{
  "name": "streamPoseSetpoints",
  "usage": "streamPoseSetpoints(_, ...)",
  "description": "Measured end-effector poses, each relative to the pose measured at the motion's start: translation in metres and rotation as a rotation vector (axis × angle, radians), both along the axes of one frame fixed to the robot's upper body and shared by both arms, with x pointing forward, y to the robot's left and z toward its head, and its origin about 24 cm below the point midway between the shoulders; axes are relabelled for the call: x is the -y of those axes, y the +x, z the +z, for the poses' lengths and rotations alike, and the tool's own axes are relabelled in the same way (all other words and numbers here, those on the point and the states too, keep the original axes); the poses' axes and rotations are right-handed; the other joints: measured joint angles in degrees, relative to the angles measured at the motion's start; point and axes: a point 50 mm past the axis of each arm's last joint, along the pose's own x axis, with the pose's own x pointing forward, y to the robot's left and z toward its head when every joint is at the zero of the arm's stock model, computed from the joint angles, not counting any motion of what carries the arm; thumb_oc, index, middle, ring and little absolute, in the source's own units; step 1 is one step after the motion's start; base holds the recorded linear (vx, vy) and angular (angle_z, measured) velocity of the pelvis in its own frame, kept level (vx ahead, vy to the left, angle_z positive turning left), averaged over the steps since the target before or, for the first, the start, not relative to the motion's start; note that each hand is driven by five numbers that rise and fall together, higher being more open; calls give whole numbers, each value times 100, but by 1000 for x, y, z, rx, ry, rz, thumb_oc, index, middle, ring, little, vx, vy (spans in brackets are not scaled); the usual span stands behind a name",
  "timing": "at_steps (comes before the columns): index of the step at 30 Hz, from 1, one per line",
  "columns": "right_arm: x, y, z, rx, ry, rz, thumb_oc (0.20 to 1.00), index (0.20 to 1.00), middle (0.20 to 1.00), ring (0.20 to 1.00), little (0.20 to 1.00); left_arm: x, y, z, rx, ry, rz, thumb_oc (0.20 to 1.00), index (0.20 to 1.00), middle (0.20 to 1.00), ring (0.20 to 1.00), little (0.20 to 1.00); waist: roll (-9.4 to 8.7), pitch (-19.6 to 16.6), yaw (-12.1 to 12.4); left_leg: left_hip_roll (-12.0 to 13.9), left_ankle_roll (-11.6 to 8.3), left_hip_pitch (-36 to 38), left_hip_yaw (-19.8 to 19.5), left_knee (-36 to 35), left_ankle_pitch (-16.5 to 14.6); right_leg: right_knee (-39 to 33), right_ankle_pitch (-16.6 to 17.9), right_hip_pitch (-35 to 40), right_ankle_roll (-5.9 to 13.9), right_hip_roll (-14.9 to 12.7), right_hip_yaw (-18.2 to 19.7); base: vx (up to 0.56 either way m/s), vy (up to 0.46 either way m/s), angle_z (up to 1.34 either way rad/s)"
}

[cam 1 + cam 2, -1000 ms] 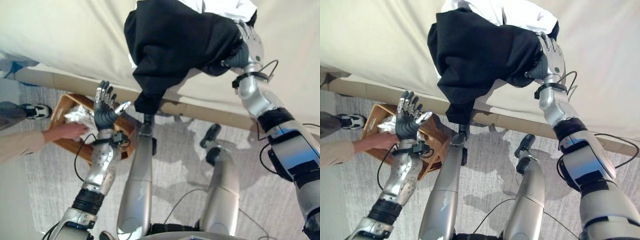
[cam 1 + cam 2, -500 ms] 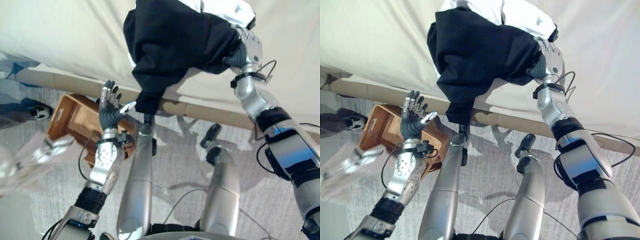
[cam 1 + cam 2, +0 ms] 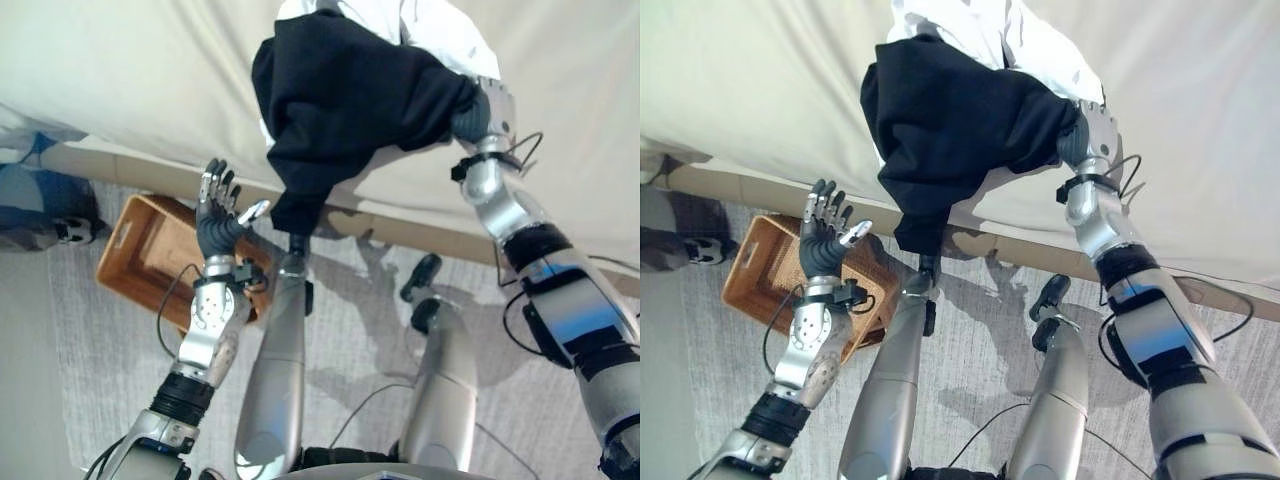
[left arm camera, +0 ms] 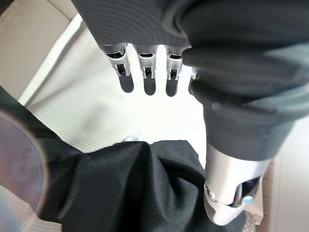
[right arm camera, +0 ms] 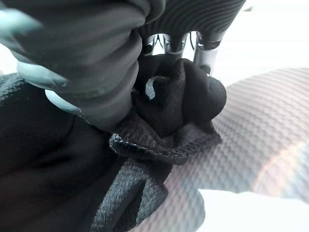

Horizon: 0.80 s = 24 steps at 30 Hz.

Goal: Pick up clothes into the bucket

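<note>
The bed point(image 3: 120, 70) is the biggest thing here, with a pale sheet, and my clothes lie on its edge. The black cloth point(image 3: 340, 100) is a big soft heap. It hangs over the bed's side and one corner droops down toward the floor. I think it is light and floppy. It will sag and stretch when I lift it, not stay in one shape. It should not slip much, because the weave looks rough.

Under the black cloth there is a white cloth point(image 3: 990, 30). I cannot see how much of it is there, since the black one covers most of it and the top of it is cut off.

The basket point(image 3: 140, 255) is on the floor, down by my left side, well apart from the clothes. It looks brown and woven. My arm hides one corner of it.

My right hand point(image 3: 1090, 135) has its fingers curled into a bunch of the black cloth at the heap's edge. That bunched fold is a good place to hold, I think, but a lot of cloth may trail behind.

My left hand point(image 3: 218, 215) is up in the air above the basket, with fingers straight and spread, holding nothing.
</note>
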Motion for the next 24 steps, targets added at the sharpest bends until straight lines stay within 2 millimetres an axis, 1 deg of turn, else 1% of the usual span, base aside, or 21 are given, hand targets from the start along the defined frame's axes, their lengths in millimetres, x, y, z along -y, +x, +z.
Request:
streamPoseSetpoints(2,1,-4,-5,11,62,17,200,200,200,200,200,1,0,0,-1,-6,1,1000,1000,1000,1000,1000,0,0,-10,10,1,73,15,-65,0,-86,11,63,-11,15,-3,-7,-7,-2)
streamPoseSetpoints(4,2,-9,-9,28,115,34,200,200,200,200,200,2,0,-1,-5,-11,-1,1000,1000,1000,1000,1000,-3,1,-18,23,14,166,30,-115,10,-160,66,172,19,36,-14,-4,-15,-4)
streamPoseSetpoints(6,8,-13,-14,41,182,31,200,200,200,200,200,2,0,-2,-8,-14,1,1000,1000,1000,1000,1000,-3,2,-62,20,17,376,60,-201,11,-269,87,386,35,40,-19,0,0,0)
streamPoseSetpoints(8,15,-19,-14,80,252,25,200,200,200,200,200,1,-1,-5,-16,-15,6,1000,1000,1000,1000,1000,-4,1,-110,15,55,638,77,-334,40,-433,151,661,77,49,-53,0,0,0)
streamPoseSetpoints(9,16,-20,-13,90,260,23,200,200,200,200,200,0,-1,-6,-20,-15,8,1000,1000,1000,1000,1000,-6,2,-160,16,55,719,76,-357,38,-469,156,757,86,50,-66,0,0,0)
streamPoseSetpoints(12,31,-29,-2,170,301,7,200,200,200,200,200,1,-1,-8,-28,-15,5,1000,1000,1000,1000,1000,-11,-1,-176,32,67,1107,88,-541,46,-732,234,1163,126,92,-104,12,-20,-3)
streamPoseSetpoints(13,37,-34,6,214,314,4,200,200,200,200,200,0,-2,-9,-30,-14,7,1000,1000,1000,1000,1000,-14,-3,-173,43,81,1249,99,-631,58,-835,254,1302,117,114,-114,17,-21,-5)
streamPoseSetpoints(15,47,-38,15,265,331,-9,200,200,200,200,200,-2,-1,-12,-44,-9,11,1000,1000,1000,1000,1000,-18,-2,-170,71,90,1480,124,-765,75,-997,303,1540,140,155,-138,33,-26,-5)
streamPoseSetpoints(19,55,-48,33,354,365,17,200,200,200,200,200,-7,-4,-20,-71,1,15,1000,1000,1000,1000,1000,-32,-1,-189,111,85,1956,196,-1008,98,-1309,393,2017,171,221,-163,23,-16,-7)
streamPoseSetpoints(21,59,-51,39,374,365,21,200,200,200,200,200,-7,-4,-21,-74,3,12,1000,1000,1000,1000,1000,-32,-1,-180,116,90,2094,215,-1102,104,-1407,417,2153,185,233,-175,7,-13,-3)
streamPoseSetpoints(22,65,-54,45,402,371,19,200,200,200,200,200,-7,-4,-21,-73,5,7,1000,1000,1000,1000,1000,-37,-2,-191,116,90,2186,211,-1132,104,-1448,417,2260,185,240,-202,0,0,0)
streamPoseSetpoints(24,72,-57,51,421,389,14,200,200,200,200,200,-9,-4,-21,-73,8,4,1000,1000,1000,1000,1000,-45,3,-191,129,89,2304,215,-1157,105,-1546,441,2421,197,265,-245,19,-5,1)
